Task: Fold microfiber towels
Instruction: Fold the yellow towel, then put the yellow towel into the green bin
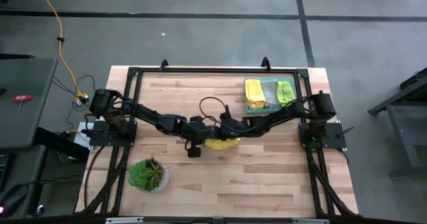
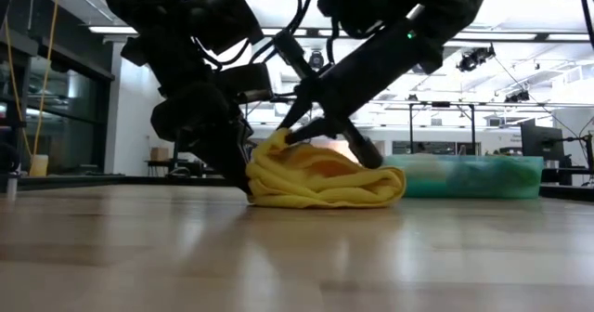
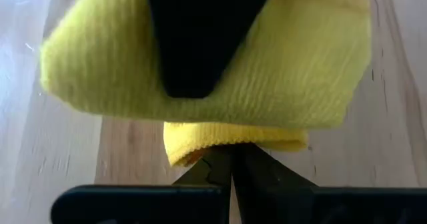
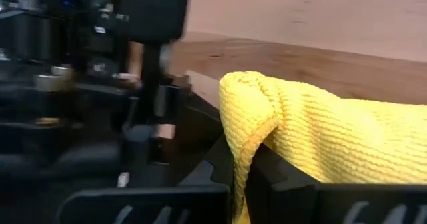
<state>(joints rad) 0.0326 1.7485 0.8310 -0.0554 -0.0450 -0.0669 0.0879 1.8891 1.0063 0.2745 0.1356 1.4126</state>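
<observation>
No readable text, label or sign anywhere.

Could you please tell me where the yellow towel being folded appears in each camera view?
High view: yellow towel at table centre, under the meeting arms.
Low view: bundled at centre, on the tabletop.
Left wrist view: fills the upper middle.
Right wrist view: draped at right.
Shared landmark: the light wooden table.

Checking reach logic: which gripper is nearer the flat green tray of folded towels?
Right. The right gripper sits at the table's middle, clamping the yellow microfiber towel, on the side toward the green tray. The left gripper also pinches that towel, farther from the tray.
</observation>
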